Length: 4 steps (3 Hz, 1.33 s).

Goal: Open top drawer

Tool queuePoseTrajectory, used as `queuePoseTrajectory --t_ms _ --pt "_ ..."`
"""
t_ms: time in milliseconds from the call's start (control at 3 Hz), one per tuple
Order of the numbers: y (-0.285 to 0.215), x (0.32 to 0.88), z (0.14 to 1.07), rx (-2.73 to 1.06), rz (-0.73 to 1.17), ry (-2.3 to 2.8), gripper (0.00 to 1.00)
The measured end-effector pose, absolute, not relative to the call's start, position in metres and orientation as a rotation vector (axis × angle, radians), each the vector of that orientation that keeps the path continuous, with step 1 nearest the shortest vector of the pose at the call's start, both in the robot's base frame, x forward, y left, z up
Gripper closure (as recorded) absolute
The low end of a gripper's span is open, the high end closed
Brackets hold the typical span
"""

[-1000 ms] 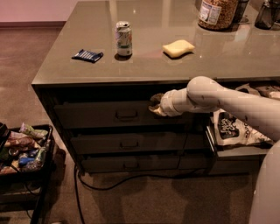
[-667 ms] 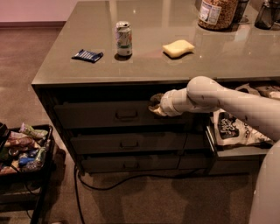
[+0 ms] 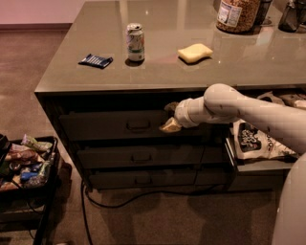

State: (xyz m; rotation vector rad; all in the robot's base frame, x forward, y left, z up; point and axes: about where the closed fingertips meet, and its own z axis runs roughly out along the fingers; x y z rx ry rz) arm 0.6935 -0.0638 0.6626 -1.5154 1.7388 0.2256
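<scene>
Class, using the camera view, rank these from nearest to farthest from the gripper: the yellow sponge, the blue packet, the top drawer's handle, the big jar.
The gripper sits at the top drawer front.
1. handle, just left of it
2. yellow sponge, on the counter above
3. blue packet, counter's left
4. big jar, far back right

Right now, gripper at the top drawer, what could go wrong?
The gripper sits at the top drawer front, right of its pull handle, not on it; a pull from here may catch nothing.
The arm passes close by the open side drawer with snack bags; drawing back could bump it.
A cable lies on the floor under the drawers and could snag.
</scene>
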Motion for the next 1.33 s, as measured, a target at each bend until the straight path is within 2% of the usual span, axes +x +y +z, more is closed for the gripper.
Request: queuePoseTrajectory --t_ms 333,1000,1333 --pt "-0.064 0.693 0.663 -1.515 0.226 1.739 0.00" --pt "-0.066 0.696 0.660 -1.494 0.231 1.754 0.00" --pt "-0.080 0.701 0.662 -1.491 0.155 1.834 0.00"
